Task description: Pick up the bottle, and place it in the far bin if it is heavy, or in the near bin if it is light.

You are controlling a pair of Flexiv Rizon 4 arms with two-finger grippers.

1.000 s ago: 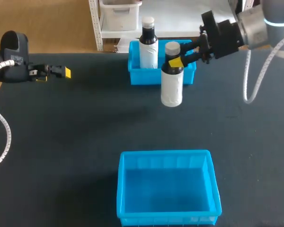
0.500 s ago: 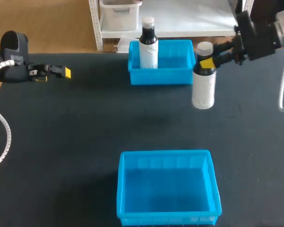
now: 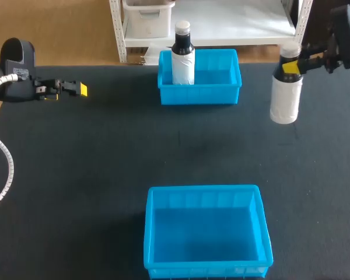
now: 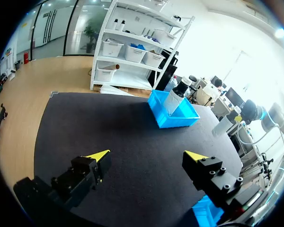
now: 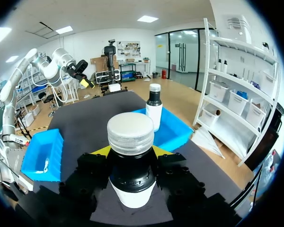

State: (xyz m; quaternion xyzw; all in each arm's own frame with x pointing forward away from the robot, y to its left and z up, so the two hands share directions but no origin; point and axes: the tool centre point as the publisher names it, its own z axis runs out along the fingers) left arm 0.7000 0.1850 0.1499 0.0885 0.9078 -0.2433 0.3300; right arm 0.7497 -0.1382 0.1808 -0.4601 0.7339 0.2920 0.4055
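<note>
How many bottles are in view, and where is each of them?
2. One bottle stands in the far bin. The other bottle hangs in the right hand, above the table to the right of that bin. None seems hidden.

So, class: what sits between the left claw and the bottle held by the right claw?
The far blue bin, with a second bottle standing upright inside it, as the head view shows.

Black all over the counter (image 3: 93, 163). Bright blue on the near bin (image 3: 204, 190) and the far bin (image 3: 199, 95) alike. White body, black shoulder and neck, ribbed silver cap on the held bottle (image 3: 284, 99); same black and white, pale cap, on the second bottle (image 3: 183, 58). Yellow tips on black for the left claw (image 4: 146, 156) and the right claw (image 5: 129, 152).
</note>
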